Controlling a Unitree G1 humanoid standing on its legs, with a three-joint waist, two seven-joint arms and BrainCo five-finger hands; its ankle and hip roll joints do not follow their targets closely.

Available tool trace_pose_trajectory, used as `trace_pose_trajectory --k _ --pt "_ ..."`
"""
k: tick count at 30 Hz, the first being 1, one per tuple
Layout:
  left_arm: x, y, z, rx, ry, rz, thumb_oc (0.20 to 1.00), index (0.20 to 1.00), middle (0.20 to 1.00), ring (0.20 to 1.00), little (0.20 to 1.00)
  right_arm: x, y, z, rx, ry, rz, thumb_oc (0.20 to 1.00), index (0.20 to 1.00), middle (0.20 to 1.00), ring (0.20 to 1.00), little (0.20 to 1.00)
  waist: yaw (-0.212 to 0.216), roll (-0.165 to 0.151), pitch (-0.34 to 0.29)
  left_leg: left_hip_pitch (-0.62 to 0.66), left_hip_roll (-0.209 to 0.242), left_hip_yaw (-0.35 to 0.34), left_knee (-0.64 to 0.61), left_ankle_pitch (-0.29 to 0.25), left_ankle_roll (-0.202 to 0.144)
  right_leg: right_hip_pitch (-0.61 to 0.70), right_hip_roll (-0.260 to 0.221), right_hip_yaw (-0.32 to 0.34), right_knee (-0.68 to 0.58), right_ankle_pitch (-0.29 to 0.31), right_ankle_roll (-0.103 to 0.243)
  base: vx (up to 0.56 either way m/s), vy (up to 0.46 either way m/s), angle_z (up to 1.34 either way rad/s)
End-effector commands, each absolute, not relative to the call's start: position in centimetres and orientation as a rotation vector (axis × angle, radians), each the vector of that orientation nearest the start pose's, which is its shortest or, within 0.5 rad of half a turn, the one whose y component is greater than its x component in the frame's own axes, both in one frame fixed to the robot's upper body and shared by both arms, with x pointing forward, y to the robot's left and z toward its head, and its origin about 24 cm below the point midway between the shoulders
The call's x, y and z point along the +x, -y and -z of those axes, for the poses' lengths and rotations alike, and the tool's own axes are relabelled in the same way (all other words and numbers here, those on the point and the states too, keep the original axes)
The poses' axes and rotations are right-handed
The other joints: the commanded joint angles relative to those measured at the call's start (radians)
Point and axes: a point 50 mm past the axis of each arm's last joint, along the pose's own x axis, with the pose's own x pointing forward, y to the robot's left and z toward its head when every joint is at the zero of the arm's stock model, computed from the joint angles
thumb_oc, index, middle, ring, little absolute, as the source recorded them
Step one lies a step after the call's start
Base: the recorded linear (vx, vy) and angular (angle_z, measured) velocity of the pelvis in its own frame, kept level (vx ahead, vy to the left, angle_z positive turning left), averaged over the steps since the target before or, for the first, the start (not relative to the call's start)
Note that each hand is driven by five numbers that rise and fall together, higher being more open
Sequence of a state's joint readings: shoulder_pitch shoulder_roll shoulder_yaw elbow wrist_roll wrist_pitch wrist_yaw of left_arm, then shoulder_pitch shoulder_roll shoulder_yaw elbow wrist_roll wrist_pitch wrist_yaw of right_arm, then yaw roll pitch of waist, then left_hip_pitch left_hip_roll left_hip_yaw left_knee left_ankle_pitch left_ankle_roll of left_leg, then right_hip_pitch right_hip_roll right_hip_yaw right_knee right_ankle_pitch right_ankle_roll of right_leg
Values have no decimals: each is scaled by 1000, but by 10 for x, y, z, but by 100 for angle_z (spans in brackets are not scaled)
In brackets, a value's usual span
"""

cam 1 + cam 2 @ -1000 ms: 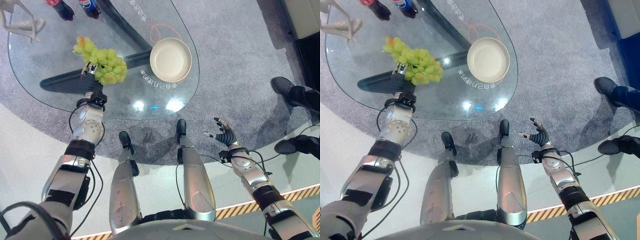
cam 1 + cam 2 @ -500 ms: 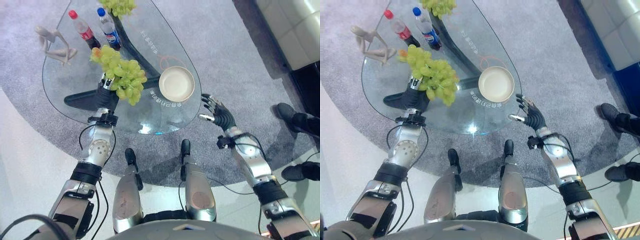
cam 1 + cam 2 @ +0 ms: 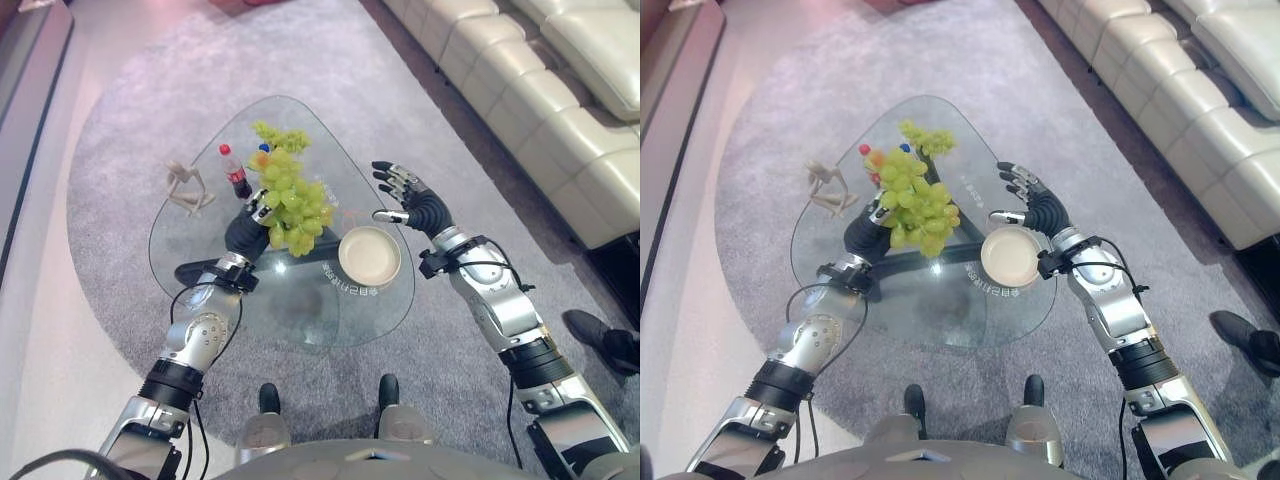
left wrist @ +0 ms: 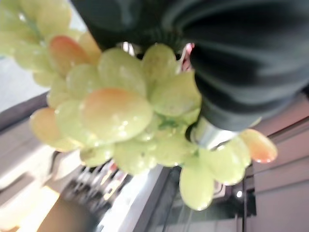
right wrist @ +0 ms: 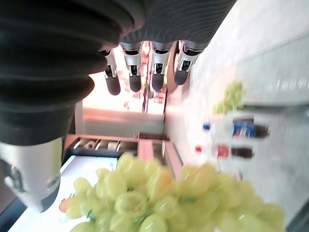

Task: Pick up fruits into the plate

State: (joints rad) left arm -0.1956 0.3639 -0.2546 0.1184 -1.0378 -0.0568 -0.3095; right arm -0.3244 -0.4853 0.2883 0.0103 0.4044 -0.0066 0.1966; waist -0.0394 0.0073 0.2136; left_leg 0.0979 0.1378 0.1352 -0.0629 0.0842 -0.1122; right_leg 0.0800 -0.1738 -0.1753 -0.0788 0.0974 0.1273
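We held the grape bunch (image 3: 290, 205) curled in our left hand (image 3: 247, 228) above the tabletop (image 3: 300, 310), just left of the plate (image 3: 369, 257). Our right hand (image 3: 415, 203) hovered spread. Loose grapes could drop short.

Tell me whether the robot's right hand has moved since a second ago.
Yes. The right hand was low beside the round glass table, off its edge; now it is raised above the table's edge, open, just beyond the cream round plate.
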Motion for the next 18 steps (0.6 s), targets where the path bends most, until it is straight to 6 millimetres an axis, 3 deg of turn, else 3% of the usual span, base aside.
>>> trace_pose_trajectory --k 1,11,18 --pt "278 -131 -91 -620 152 671 200 200 200 200 200 286 116 -132 11 239 -678 1000 1000 1000 1000 1000 20 -17 -59 -12 -61 20 88 -159 48 6 18 -42 122 -141 -17 0 0 0" --pt "269 -118 -91 -621 142 769 200 200 200 200 200 266 74 -130 247 115 -911 1000 1000 1000 1000 1000 24 -14 -78 28 -49 37 76 -166 48 40 9 -42 107 -139 -8 0 0 0" --pt "269 -117 -107 -598 231 795 200 200 200 200 200 249 50 -119 410 -55 -1044 1000 1000 1000 1000 1000 19 -15 -89 43 -38 48 66 -161 45 47 6 -41 110 -142 -5 0 0 0"
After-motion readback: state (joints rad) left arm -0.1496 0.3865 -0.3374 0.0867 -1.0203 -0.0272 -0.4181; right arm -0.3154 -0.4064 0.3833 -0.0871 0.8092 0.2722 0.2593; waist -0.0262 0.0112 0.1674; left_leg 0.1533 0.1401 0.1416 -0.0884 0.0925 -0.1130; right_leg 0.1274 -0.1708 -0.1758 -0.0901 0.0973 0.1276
